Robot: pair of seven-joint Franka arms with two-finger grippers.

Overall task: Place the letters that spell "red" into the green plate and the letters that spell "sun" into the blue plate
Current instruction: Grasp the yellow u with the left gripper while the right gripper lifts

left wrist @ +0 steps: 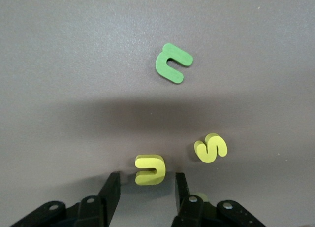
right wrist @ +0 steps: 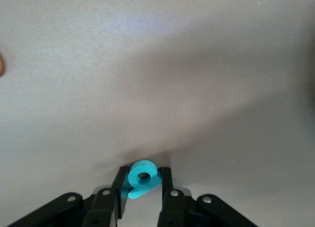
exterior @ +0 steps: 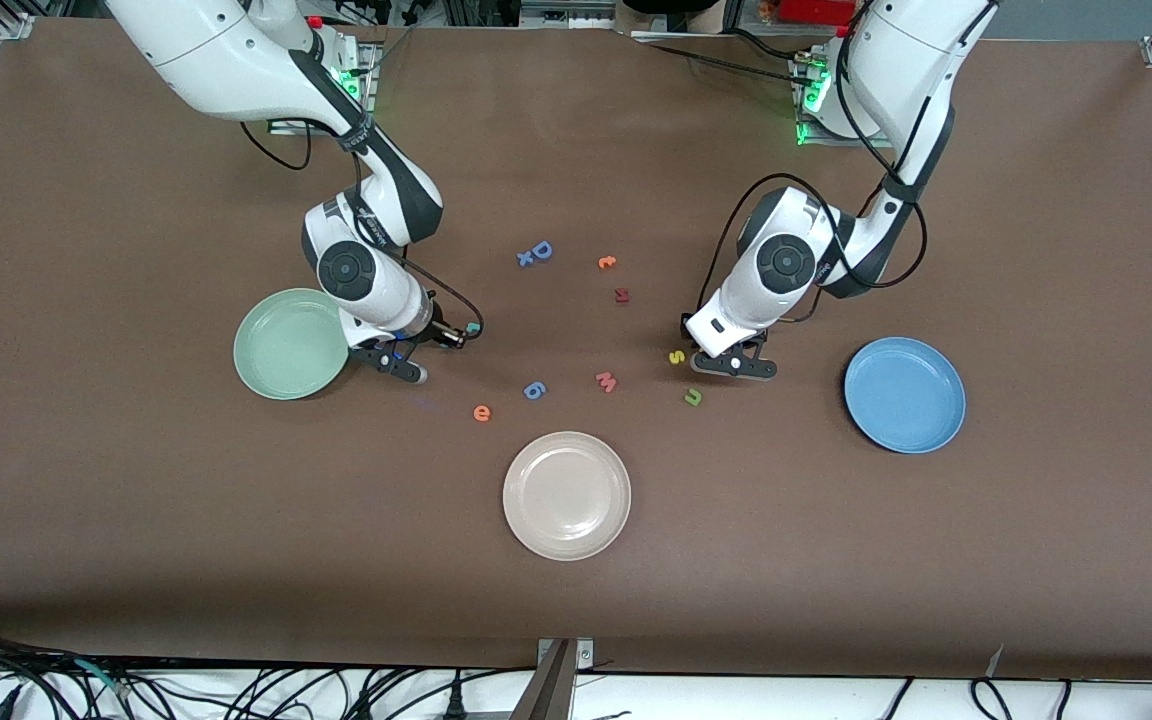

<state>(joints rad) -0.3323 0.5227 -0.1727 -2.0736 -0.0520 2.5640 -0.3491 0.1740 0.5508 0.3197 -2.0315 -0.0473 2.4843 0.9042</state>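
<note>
Right wrist view: right gripper (right wrist: pixel 142 185) clamped on teal d (right wrist: pixel 141 177), beside green plate (exterior: pixel 281 372) mid-left; left gripper (left wrist: pixel 145 187) brackets yellow u (left wrist: pixel 149 169) near yellow s (left wrist: pixel 211 148), blue plate (exterior: pixel 904 394) mid-right; risk: thin foam slips, grip shallow.

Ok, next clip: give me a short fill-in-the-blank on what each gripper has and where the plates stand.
1. The right gripper is shut on a teal letter beside the ____ plate.
2. The left gripper brackets a letter coloured ____.
3. The plate nearest the front camera is ____.
4. The blue plate holds ____ letters.

Missing words: green; yellow; cream-white; no
</note>
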